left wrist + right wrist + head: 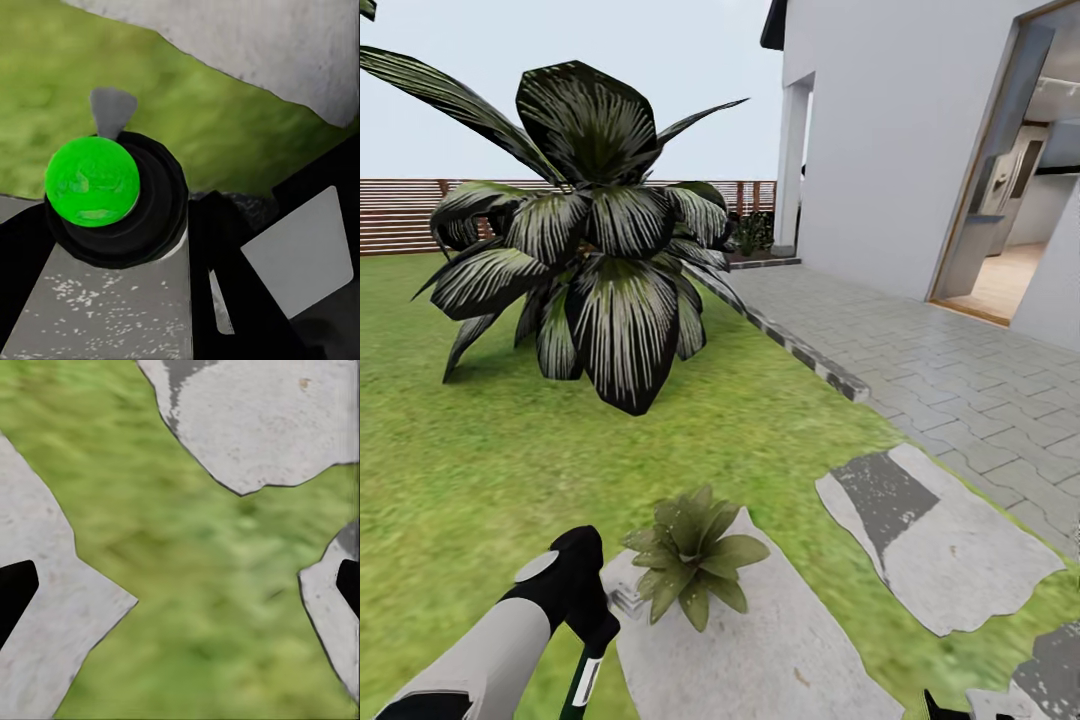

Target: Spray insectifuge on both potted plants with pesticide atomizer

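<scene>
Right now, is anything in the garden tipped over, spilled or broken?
Nothing stands out. The potted plant sits upright on a pale stepping stone, and the big striped shrub stands intact on the lawn.

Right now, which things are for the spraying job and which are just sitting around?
For the job: atomizer, potted plant.
Just around: striped shrub, stepping stone, fence, paved path, house wall.
</scene>
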You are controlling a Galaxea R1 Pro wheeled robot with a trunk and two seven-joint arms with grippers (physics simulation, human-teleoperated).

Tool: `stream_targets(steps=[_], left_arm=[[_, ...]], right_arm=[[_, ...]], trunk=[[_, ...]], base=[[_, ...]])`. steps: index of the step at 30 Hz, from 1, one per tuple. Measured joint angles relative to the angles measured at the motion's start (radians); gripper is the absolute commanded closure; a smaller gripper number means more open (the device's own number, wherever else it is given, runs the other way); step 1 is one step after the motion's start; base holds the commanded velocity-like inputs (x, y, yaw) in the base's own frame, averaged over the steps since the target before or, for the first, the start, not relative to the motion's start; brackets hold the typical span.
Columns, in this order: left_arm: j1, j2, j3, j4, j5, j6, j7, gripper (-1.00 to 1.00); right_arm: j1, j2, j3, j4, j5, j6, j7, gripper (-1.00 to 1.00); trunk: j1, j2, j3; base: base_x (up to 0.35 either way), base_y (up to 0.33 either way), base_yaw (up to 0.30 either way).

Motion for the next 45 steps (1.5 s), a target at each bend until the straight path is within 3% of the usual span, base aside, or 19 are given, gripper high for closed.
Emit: stream_targets(steps=[6,15,33,45], left_arm=[[0.000,0.000,0.000,0.000,0.000,0.000,0.003,1.00],[-0.001,0.006,0.001,0.000,0.000,0.001,0.004,1.00],[0.009,0.004,-0.001,0.001,-0.005,0.000,0.005,1.00],[0.006,0.006,0.000,0.000,-0.005,0.001,0.006,1.00]], right_arm=[[0.000,0.000,0.000,0.000,0.001,0.000,0.001,-1.00],[0.000,0.000,0.001,0.000,0.002,0.000,0.001,-1.00],[0.000,0.000,0.001,0.001,0.001,0.000,0.001,-1.00],[0.000,0.000,0.001,0.002,0.002,0.000,0.001,-1.00]], trunk=[[0.000,0.000,0.000],[0.000,0.000,0.000],[0.000,0.000,0.000],[0.000,0.000,0.000]], base=[[0.032,-0.269,0.026],[0.064,-0.252,0.254],[0.023,-0.016,0.277],[0.064,-0.218,0.154]])
